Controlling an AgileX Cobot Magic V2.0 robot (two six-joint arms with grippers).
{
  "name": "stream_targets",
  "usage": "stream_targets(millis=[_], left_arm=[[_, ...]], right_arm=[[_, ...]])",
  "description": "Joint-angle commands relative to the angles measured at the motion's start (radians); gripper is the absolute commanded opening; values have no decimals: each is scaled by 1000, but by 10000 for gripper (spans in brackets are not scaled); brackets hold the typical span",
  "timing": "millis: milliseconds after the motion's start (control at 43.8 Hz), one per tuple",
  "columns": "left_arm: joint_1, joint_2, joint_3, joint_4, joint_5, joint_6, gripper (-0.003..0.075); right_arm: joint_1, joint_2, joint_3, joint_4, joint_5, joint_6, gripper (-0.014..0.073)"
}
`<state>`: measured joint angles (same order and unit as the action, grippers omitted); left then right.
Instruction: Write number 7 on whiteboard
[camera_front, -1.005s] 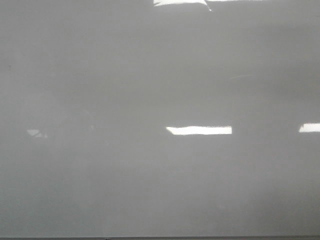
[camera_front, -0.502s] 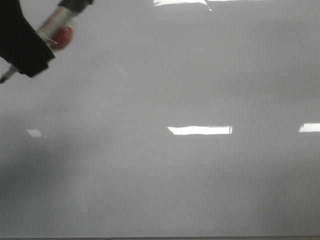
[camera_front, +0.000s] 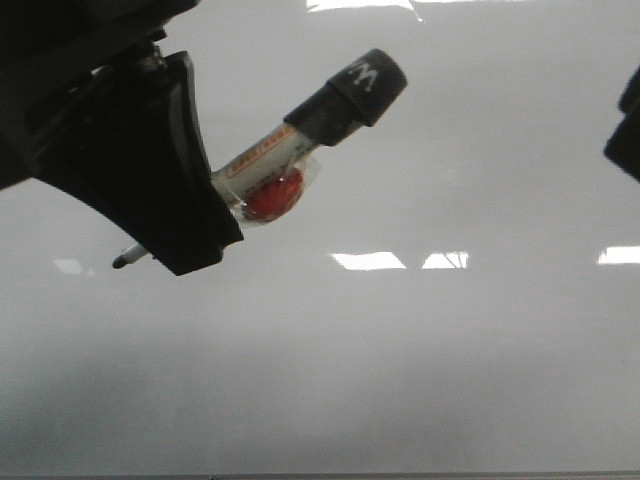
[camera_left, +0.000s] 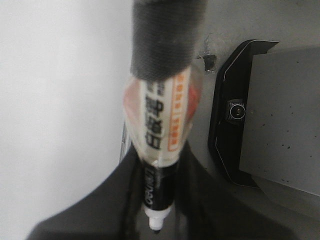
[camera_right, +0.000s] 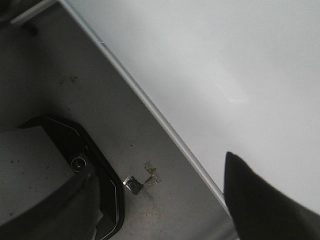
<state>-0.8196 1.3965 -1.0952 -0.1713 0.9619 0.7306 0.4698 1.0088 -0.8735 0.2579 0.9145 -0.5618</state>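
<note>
L gripper (camera_front: 150, 215) loomed closest to the front cam, its dark fingers pinched on a marker (camera_front: 290, 150) w/ an orange-and-white label, a red patch under clear wrap and a black cap-end up top. The uncapped tip (camera_front: 120, 263) poked out below the fingers, angled down and to the left; whether it touched the board couldn't be told from this view. L wrist cam confirmed the hold: marker (camera_left: 162, 115) ran lengthwise btwn the dark fingers, nib (camera_left: 156, 222) exposed at the finger end.

R gripper showed only as a dark sliver at the front view's right edge (camera_front: 628, 125) and as two dark finger shapes in the R wrist view, apart w/ nothing seen btwn them; its jaw state couldn't be told for sure.

Behind both arms, the whiteboard (camera_front: 400, 370) filled the front view, glossy pale grey w/ bright rectangular reflections and a thin dark edge along the bottom. R wrist view showed its framed edge (camera_right: 150, 107) running beside a grey surface.

No ink was visible anywhere on the board: the number 7 was not yet begun. Judged progress: marker in hand and brought to the board; top stroke and slanted downstroke both left to do.
</note>
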Motion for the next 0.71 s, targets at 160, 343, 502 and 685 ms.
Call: stream_targets(millis=[160, 343, 502, 685], left_arm=[[-32, -28, -34, -20, -44, 2, -20], [-32, -28, -34, -20, -44, 28, -20], [-32, -28, -34, -20, -48, 29, -20], [-32, -28, -34, -20, -58, 51, -20]], right_arm=[[123, 54, -42, 280, -115, -319, 540], [139, 92, -42, 502, -137, -521, 540], [139, 127, -42, 578, -160, -590, 540], [139, 147, -42, 588, -185, -598, 531]])
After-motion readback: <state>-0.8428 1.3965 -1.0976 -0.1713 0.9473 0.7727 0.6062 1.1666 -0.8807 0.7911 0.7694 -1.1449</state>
